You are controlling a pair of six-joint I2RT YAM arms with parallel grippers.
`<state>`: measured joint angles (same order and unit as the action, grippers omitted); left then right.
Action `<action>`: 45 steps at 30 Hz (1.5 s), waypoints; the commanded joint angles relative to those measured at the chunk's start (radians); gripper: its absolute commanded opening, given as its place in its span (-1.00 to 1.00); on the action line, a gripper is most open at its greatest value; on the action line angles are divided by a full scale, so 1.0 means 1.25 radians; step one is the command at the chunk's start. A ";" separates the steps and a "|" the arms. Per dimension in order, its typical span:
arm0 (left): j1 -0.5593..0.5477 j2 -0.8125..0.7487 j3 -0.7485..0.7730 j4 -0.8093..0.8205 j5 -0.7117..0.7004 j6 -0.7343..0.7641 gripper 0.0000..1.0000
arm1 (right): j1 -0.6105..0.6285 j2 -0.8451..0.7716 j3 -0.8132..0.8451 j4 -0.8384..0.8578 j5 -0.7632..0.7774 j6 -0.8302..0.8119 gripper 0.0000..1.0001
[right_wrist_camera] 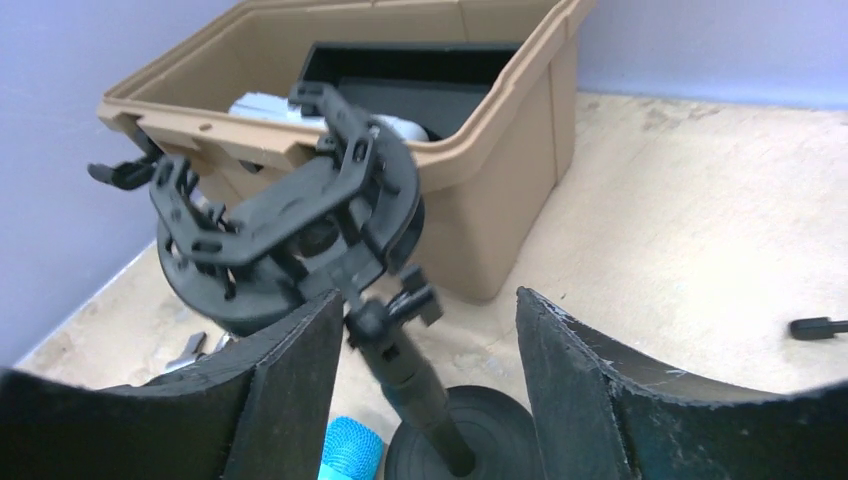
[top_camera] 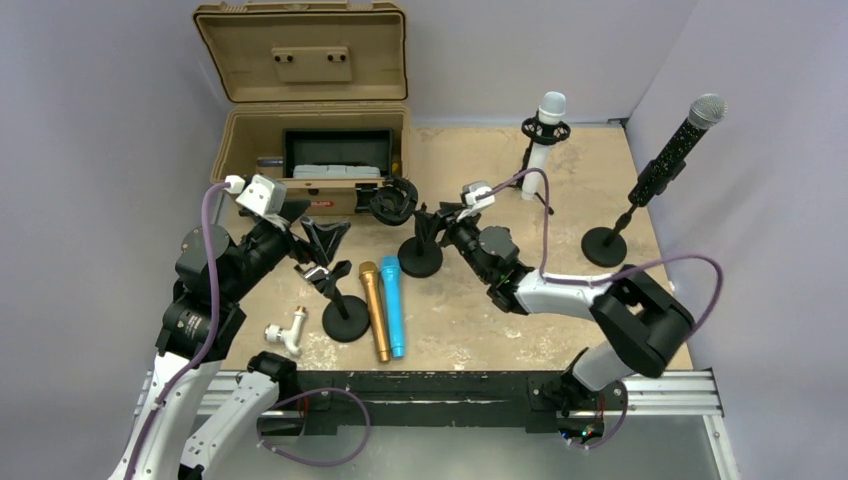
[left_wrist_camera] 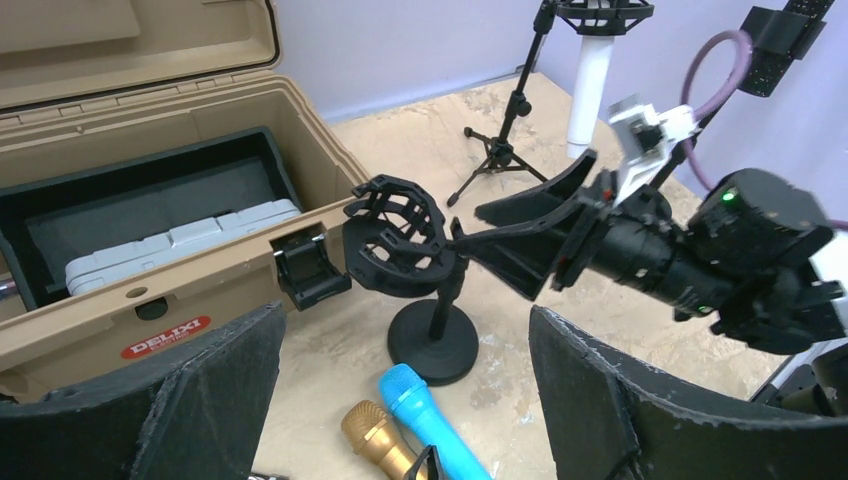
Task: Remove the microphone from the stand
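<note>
rn my right gripper [right_wrist_camera: 420, 315] has jaws apart either side of the stem of the empty shock-mount stand [top_camera: 420, 256] mid-frame, left gripper [left_wrist_camera: 405, 312] wide w/ nothing in it, blue mic [top_camera: 391, 305] lying flat lower-centre, so imo it's out and next I back off w/o tipping the stand.
</note>
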<state>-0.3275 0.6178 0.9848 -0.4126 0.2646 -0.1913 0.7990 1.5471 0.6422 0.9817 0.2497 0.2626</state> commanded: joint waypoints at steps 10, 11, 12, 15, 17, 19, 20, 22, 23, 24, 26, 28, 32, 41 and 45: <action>0.004 0.000 0.009 0.029 0.021 -0.011 0.77 | -0.005 -0.331 -0.137 -0.279 0.128 0.127 0.29; 0.004 0.000 0.009 0.029 0.021 -0.011 0.77 | -0.008 -0.351 -0.131 -0.314 0.150 0.132 0.28; 0.005 0.000 0.010 0.029 0.021 -0.011 0.77 | -0.015 -0.368 -0.121 -0.349 0.171 0.137 0.28; 0.004 0.000 0.008 0.029 0.021 -0.013 0.77 | -0.059 -0.417 -0.072 -0.440 0.192 0.145 0.28; 0.005 0.000 0.009 0.029 0.021 -0.013 0.77 | -0.107 -0.445 -0.031 -0.490 0.182 0.137 0.27; 0.004 -0.001 0.008 0.029 0.020 -0.012 0.77 | -0.156 -0.468 0.014 -0.529 0.185 0.123 0.28; 0.004 -0.002 0.008 0.029 0.019 -0.012 0.77 | -0.174 -0.474 0.039 -0.546 0.194 0.112 0.28; 0.005 -0.002 0.009 0.029 0.018 -0.011 0.77 | -0.205 -0.469 0.099 -0.583 0.213 0.086 0.35; 0.004 -0.003 0.008 0.029 0.019 -0.011 0.77 | -0.217 -0.459 0.132 -0.602 0.218 0.074 0.35; 0.004 -0.004 0.007 0.029 0.018 -0.012 0.77 | -0.232 -0.446 0.169 -0.622 0.220 0.065 0.36; 0.004 -0.005 0.007 0.029 0.019 -0.011 0.77 | -0.273 -0.413 0.238 -0.661 0.186 0.054 0.39; 0.004 -0.006 0.009 0.028 0.017 -0.011 0.77 | -0.327 -0.371 0.301 -0.697 0.132 0.051 0.39; 0.004 -0.007 0.009 0.028 0.018 -0.011 0.77 | -0.379 -0.331 0.393 -0.735 0.130 0.034 0.40; 0.004 -0.007 0.010 0.029 0.029 -0.014 0.77 | -0.432 -0.230 0.567 -0.810 0.115 -0.014 0.42; 0.004 -0.009 0.010 0.029 0.028 -0.014 0.77 | -0.434 -0.172 0.639 -0.849 0.085 -0.027 0.42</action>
<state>-0.3275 0.6140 0.9848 -0.4122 0.2848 -0.1989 0.2607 1.2888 1.3464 -0.0139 0.4046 0.2718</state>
